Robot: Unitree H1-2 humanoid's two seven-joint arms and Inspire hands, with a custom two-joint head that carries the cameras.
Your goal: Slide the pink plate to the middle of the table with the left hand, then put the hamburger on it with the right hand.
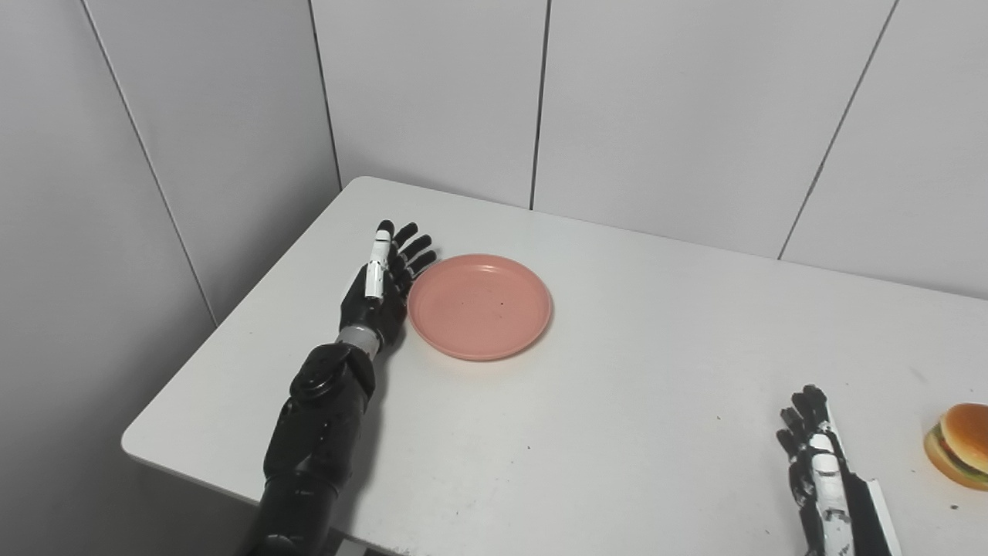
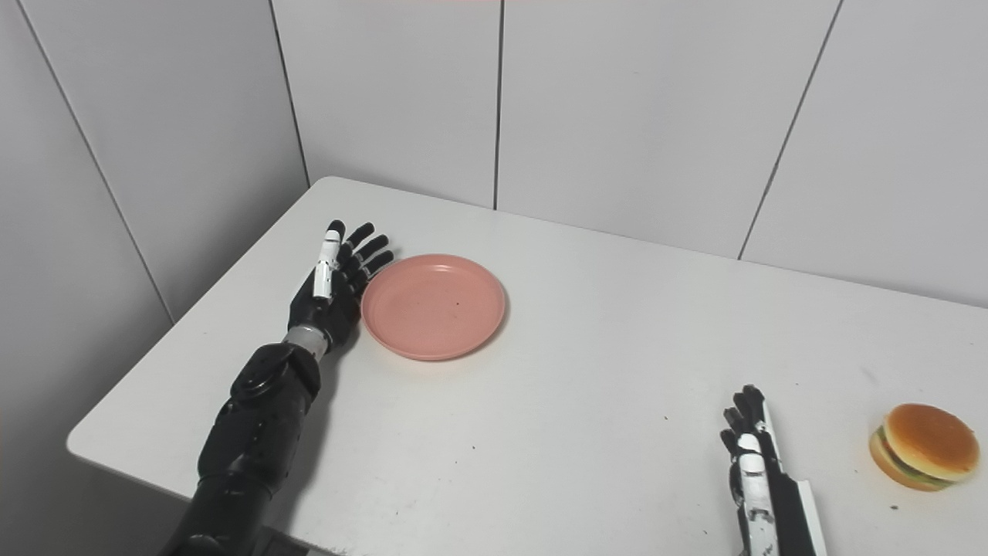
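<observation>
Two black robot hands are over the white rectangular table (image 1: 617,401), each empty. The left hand (image 1: 382,289) stands on edge at the left rim of the round, shallow pink plastic plate (image 1: 480,306), palm turned toward it, fingers (image 1: 409,249) straight and a little spread; the edge of the palm seems to touch the rim, though actual contact is hard to confirm. That plate lies flat and bare on the left half of the tabletop, toward the back corner where the grey panelled walls (image 1: 432,93) meet. The right hand (image 2: 752,463) is low at the near right edge, fingers extended and close together, gripping nothing. The toy hamburger (image 2: 925,446), tan bun with a green and dark layer at its edge, sits on the table to the right of that hand, near it but clearly apart, and well away from the plate
</observation>
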